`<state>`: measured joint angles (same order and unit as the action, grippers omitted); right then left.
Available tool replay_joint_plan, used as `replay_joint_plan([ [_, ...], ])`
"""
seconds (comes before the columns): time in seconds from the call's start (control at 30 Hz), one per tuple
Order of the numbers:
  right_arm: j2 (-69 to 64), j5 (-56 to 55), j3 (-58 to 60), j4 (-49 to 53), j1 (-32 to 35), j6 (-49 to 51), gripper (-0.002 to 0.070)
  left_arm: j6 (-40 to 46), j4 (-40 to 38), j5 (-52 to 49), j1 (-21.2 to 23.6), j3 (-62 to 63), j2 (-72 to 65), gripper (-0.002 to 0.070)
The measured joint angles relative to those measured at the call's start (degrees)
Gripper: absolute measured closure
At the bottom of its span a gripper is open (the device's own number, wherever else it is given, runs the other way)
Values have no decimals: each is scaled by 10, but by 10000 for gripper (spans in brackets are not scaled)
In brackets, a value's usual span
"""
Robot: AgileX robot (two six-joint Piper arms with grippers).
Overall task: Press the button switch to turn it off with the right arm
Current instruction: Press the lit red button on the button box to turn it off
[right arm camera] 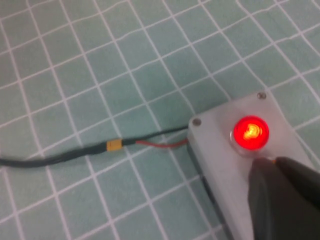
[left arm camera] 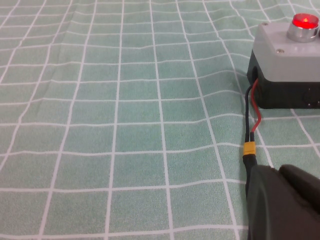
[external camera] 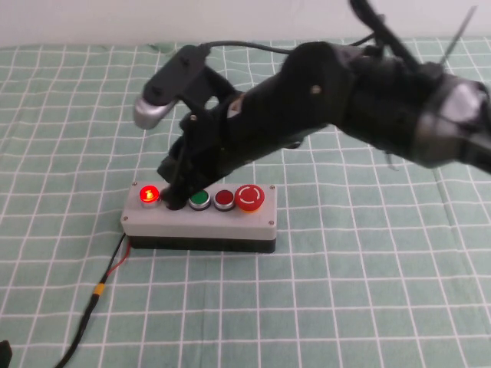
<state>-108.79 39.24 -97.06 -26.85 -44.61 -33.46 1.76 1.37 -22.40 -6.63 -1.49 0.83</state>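
Switch box [external camera: 199, 222] mid-bench [external camera: 368, 291], cable [external camera: 96, 303] trailing off its left end
Right gripper [external camera: 175, 201] is on the box just right of the leftmost button [external camera: 148, 195]; left gripper [left arm camera: 279, 172] is front-left, by the cable.

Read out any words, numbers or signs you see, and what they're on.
No readable words or numbers anywhere.
White curved mark on the red mushroom button of the switch box: a sign, too blurred to read.
Right claw is at the box top beside the lit red lamp; left claw sits near the cable; both unmarked.
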Motion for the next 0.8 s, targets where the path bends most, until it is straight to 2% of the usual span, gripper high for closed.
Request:
replay_joint_plan([
  [0.4, -162, 33, -182, 6, 0, 14, 688, 0, 0, 0, 0, 0, 0, 678],
  [0.8, -219, 20, -208, 27, 0, 28, 688, 0, 1, 0, 0, 0, 0, 678],
])
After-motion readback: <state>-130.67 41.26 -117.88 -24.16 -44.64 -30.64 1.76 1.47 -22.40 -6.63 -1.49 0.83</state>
